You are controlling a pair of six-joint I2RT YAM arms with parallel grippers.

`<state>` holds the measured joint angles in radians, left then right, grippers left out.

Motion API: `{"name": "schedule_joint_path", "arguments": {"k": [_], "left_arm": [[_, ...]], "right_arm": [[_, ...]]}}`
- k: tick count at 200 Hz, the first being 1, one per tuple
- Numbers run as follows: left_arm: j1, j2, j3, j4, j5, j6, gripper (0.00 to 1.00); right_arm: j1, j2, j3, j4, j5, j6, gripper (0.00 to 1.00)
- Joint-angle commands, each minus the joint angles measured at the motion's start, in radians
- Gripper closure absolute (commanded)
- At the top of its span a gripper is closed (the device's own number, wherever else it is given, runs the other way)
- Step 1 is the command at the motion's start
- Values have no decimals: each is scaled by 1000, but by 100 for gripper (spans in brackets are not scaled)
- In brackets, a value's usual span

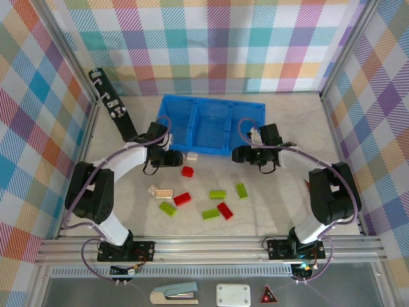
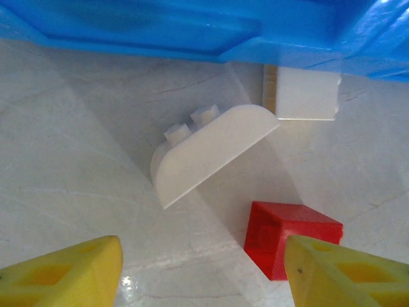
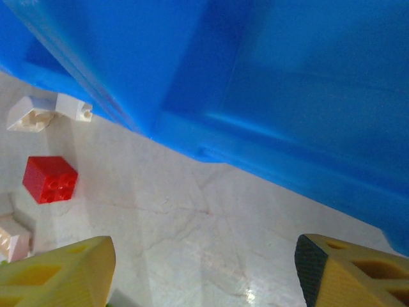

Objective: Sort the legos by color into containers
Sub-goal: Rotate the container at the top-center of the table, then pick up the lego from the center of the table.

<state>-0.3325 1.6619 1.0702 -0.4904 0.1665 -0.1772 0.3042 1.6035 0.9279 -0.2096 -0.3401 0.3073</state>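
The blue tray with its three containers lies at the back middle of the table. Legos are scattered in front of it: red, cream, red, green, green, green and others. My left gripper is open just left of a white brick. In the left wrist view a rounded white brick, a square white brick and a red brick lie ahead of the left gripper. My right gripper is open over bare table beside the tray wall.
A black bar leans at the back left. Checkered walls close in the table on three sides, and a metal rail runs along the near edge. The tray's front wall stands close behind the white bricks.
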Motion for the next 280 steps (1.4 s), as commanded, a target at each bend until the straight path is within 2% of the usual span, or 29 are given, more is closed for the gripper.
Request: {"name": "schedule_joint_path", "arguments": {"k": [1, 47, 68, 150, 280], "left_arm": [[-8, 52, 56, -40, -23, 49, 34], [-8, 140, 137, -47, -14, 89, 38], [-8, 184, 171, -56, 9, 102, 44], [-15, 219, 204, -70, 22, 102, 57], [-68, 291, 227, -104, -1, 98, 51]], "right_arm": [[-2, 30, 32, 62, 66, 18, 25], [-2, 46, 58, 73, 129, 8, 27], [-2, 44, 81, 37, 157, 26, 27], [-2, -97, 24, -9, 121, 71, 27], [-2, -204, -16, -56, 120, 60, 25]]}}
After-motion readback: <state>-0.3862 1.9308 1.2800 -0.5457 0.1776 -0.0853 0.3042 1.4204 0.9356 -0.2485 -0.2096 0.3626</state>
